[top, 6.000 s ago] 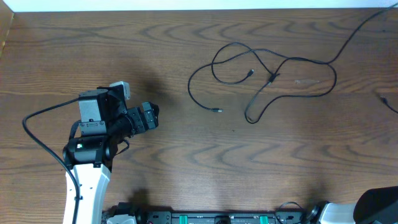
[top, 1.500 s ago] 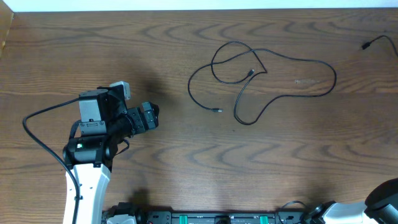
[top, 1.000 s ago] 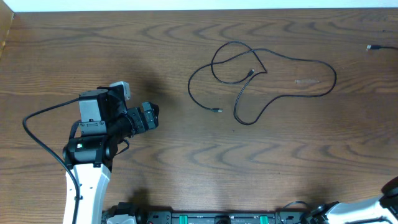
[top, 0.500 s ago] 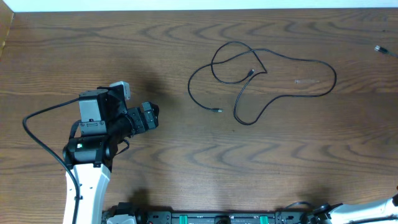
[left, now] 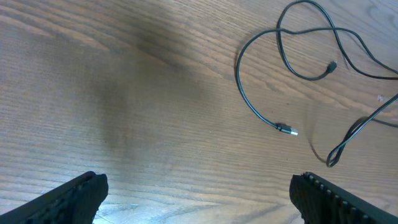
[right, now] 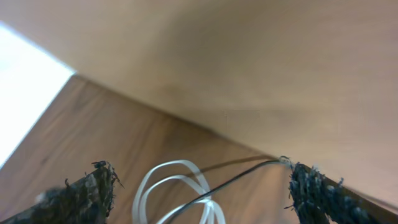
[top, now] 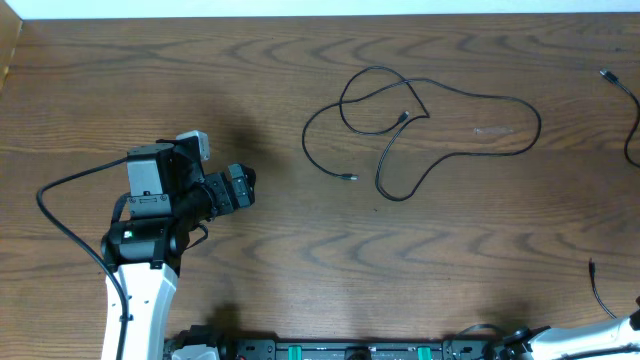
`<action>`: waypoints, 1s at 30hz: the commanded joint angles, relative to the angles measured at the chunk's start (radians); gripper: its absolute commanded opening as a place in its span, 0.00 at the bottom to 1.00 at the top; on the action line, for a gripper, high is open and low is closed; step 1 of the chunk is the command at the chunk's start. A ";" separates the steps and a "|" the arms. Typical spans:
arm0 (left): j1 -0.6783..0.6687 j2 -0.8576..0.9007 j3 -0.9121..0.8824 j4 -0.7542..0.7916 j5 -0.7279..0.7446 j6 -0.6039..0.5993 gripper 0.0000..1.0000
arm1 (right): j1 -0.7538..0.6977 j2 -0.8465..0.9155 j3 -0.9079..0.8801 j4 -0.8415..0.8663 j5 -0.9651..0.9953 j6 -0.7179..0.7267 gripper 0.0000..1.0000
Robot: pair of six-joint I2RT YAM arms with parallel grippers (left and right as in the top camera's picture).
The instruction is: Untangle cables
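A thin looped black cable (top: pixel 305 142) lies right of centre on the wooden table (top: pixel 300 270). Its slack strands cross one another, a small plug (top: pixel 348 177) ends its near side, and a second black cable (top: pixel 607 75) runs along the table's right edge. The left gripper (top: pixel 243 186) is held over the table with its jaws spread wide and empty, and the looped black cable lies well apart from it, ahead and to its right. The right gripper (right: pixel 199 193) also has its fingers wide apart and clamped on nothing, with a white cable (right: pixel 180 163) loop and a thin black cord (right: pixel 249 175) lying just beyond the gap between them.
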 commanded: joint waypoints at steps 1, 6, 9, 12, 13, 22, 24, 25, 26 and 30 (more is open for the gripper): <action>0.004 0.003 0.009 -0.002 0.008 0.009 0.98 | 0.053 0.007 0.008 -0.017 -0.142 -0.002 0.90; 0.004 0.003 0.009 -0.002 0.008 0.009 0.98 | 0.139 0.007 0.008 -0.048 -0.244 -0.058 0.94; 0.004 0.003 0.009 -0.002 0.008 0.009 0.98 | 0.212 0.007 0.008 -0.081 -0.288 -0.105 0.94; 0.004 0.003 0.009 -0.002 0.008 0.009 0.98 | 0.293 0.007 0.008 -0.125 -0.288 -0.136 0.95; 0.004 0.003 0.009 -0.002 0.008 0.009 0.98 | 0.329 0.007 0.008 -0.145 -0.287 -0.152 0.95; 0.004 0.003 0.009 -0.002 0.008 0.009 0.98 | 0.597 0.008 0.008 -0.300 -0.287 -0.168 0.99; 0.004 0.003 0.009 -0.002 0.008 0.009 0.98 | 0.647 0.008 0.008 -0.320 -0.287 -0.169 0.99; 0.004 0.003 0.009 -0.002 0.008 0.009 0.98 | 0.674 0.008 0.008 -0.328 -0.288 -0.169 0.99; 0.004 0.003 0.009 -0.002 0.008 0.009 0.98 | 0.703 0.008 0.007 -0.335 -0.288 -0.183 0.99; 0.004 0.003 0.009 -0.002 0.008 0.009 0.98 | 0.819 0.008 0.007 -0.370 -0.298 -0.291 0.99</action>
